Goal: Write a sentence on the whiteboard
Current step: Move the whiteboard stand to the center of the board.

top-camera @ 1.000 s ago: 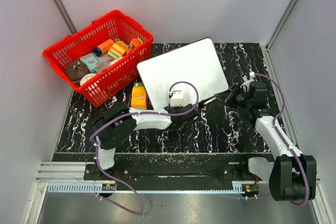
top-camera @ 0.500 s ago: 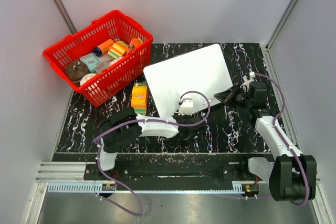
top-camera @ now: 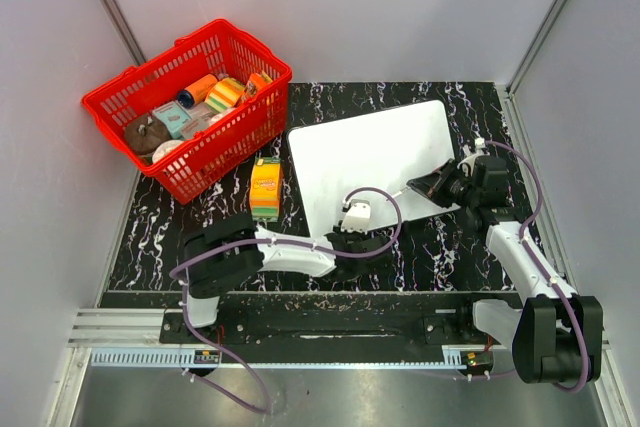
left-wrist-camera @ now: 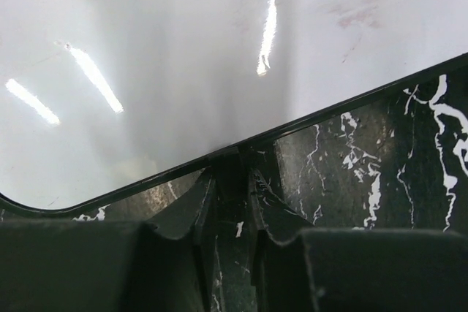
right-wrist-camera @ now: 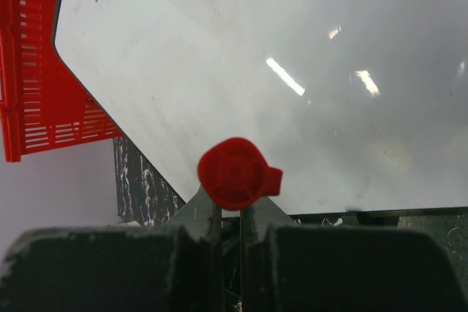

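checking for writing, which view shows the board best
Top view: nearly the whole board shows, no writing visible. Left wrist shows a large part, its near rim between the fingers; right wrist, a large part behind a red-capped pen.

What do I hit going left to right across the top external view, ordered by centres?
red basket → yellow carton → whiteboard → right arm's base. The left arm is left out because it stretches across below the carton and the whiteboard.
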Robot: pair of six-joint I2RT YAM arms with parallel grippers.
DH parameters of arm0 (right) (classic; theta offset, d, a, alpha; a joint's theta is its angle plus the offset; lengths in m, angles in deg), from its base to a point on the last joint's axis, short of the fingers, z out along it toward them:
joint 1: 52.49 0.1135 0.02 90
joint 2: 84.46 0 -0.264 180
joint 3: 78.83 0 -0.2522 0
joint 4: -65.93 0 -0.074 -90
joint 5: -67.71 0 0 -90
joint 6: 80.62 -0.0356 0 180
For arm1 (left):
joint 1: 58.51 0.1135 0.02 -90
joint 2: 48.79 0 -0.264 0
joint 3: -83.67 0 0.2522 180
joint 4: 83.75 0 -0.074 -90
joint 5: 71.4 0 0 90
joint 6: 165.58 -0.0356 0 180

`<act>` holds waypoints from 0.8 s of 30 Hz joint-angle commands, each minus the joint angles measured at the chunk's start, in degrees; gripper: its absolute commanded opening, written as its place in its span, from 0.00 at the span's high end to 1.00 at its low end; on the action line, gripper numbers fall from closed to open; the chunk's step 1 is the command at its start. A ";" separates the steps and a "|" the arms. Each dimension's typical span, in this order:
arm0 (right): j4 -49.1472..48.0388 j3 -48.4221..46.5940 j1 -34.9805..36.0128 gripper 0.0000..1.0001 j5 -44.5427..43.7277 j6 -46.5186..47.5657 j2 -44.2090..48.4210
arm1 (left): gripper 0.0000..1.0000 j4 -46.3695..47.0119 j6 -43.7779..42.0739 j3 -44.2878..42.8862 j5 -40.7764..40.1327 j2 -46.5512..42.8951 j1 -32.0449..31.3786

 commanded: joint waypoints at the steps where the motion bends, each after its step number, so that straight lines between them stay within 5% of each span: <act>1: -2.73 -0.15 -0.14 1.00 1.49 0.65 0.74 | 1.00 -4.69 -2.79 4.13 5.58 -1.47 -2.07; 15: -5.37 0.29 -0.22 1.00 5.70 0.48 1.18 | 0.94 -11.99 -1.21 3.07 3.30 -2.09 -4.27; 18: -5.54 0.21 -0.22 1.00 6.32 0.48 1.27 | 0.86 -12.43 -1.03 3.08 3.39 -2.44 -4.27; 22: -6.59 0.56 -0.22 1.00 7.11 -0.31 1.53 | 0.50 -12.96 -0.68 3.34 3.56 -2.36 -4.35; 24: -7.12 0.91 -0.22 1.00 7.55 -0.66 1.62 | 0.46 -12.96 -0.77 3.43 3.65 -2.62 -4.27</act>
